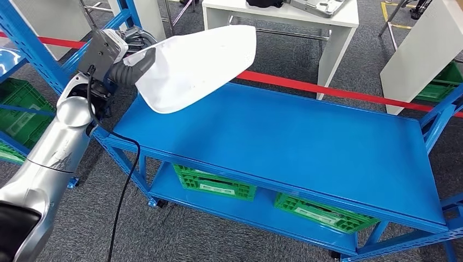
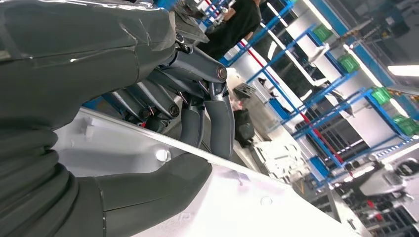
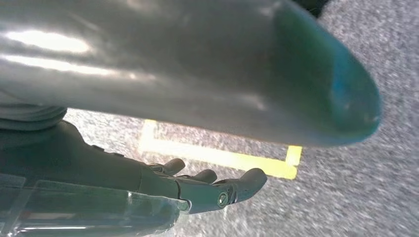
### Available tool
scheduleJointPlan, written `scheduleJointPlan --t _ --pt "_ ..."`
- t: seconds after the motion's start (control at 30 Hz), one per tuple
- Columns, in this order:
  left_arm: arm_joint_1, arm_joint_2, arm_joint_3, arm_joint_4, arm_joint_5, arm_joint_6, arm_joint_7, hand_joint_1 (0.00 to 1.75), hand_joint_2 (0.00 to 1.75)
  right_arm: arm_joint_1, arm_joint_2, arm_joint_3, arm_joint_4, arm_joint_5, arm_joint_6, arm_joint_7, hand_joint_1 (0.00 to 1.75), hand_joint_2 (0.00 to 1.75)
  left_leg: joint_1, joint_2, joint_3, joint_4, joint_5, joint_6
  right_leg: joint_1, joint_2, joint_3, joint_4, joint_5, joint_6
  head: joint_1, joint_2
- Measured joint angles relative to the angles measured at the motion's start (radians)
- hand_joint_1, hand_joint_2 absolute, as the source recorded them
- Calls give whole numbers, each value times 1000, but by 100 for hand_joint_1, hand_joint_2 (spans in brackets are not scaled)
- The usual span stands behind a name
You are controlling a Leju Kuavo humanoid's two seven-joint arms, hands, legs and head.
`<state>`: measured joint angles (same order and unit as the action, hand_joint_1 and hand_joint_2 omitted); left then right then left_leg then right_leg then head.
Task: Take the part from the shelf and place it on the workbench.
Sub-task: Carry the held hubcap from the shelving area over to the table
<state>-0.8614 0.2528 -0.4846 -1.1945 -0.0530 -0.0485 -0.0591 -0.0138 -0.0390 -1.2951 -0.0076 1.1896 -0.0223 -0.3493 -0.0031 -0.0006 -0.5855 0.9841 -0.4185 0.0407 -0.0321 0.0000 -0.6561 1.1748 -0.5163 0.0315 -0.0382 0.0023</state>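
Above the far-left corner of the blue tabletop [image 1: 284,136], left robot hand [image 1: 126,64] holds 1 white panel part [image 1: 194,63], thumb on one face and fingers [image 2: 217,123] behind, so it hangs clear w/o touching the surface, prob. for carry-over before lowering. Right robot hand [image 3: 197,185] hangs over carpet, holding nothing, fingers loosely apart. 2 green crates [image 1: 215,183] sit on the lower shelf, below the held part.

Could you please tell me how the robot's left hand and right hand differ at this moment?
The left hand grips the white part, thumb on one face and fingers on the other; the right hand holds nothing, fingers loosely apart. The left is raised over the blue workbench; the right hangs over grey carpet. Both are dark grey.
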Motion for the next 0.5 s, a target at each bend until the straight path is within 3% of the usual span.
scheduleJointPlan --t 0.03,0.1,0.2,0.23,0.3,0.37,0.4,0.43,0.47,0.5 --pt "1 4 -4 -6 6 1 -1 175 175 -2 1 0 0 1 -5 -6 0 0 0 -1 -4 6 -2 -5 -2 0 39 -68 22 4 0 0" --pt "7 15 -10 -18 12 7 0 175 175 -5 3 0 1 3 -13 -14 0 0 -3 -1 -14 20 -6 -18 -2 4 79 -143 47 -1 -1 0" --pt "29 35 -14 -33 12 20 0 175 175 -12 8 0 1 10 -22 -20 0 0 -2 -2 -24 32 -5 -34 -1 9 72 -147 52 -19 -1 0" --pt "39 42 -14 -37 11 23 0 175 175 -15 10 0 1 13 -24 -20 0 0 1 -1 -29 42 -16 -40 -2 9 68 -146 55 -26 -2 0" --pt "59 53 -12 -44 4 27 0 175 175 -18 12 0 2 19 -27 -20 0 0 6 -1 -56 117 -80 -52 -5 8 59 -147 65 -41 -4 0" --pt "81 59 -10 -50 -6 29 0 175 175 -20 13 0 2 22 -27 -20 0 0 9 -1 -101 252 -161 -61 -1 7 47 -147 74 -51 -6 0" --pt "91 60 -10 -53 -9 29 0 175 175 -21 13 0 2 22 -27 -20 0 0 11 -1 -114 303 -183 -63 2 6 40 -146 78 -53 -6 0" --pt "100 60 -10 -55 -12 29 0 175 175 -22 13 0 2 22 -27 -19 0 0 12 0 -111 320 -186 -62 5 6 34 -146 83 -55 -6 0" --pt "106 61 -10 -59 -13 29 0 175 175 -22 13 0 2 23 -27 -19 0 0 12 -1 -85 294 -170 -59 8 6 28 -146 89 -55 -6 0" --pt "109 62 -9 -63 -15 29 0 175 175 -23 14 0 2 23 -27 -19 0 0 11 -1 -42 233 -143 -52 11 6 23 -146 95 -55 -6 0"
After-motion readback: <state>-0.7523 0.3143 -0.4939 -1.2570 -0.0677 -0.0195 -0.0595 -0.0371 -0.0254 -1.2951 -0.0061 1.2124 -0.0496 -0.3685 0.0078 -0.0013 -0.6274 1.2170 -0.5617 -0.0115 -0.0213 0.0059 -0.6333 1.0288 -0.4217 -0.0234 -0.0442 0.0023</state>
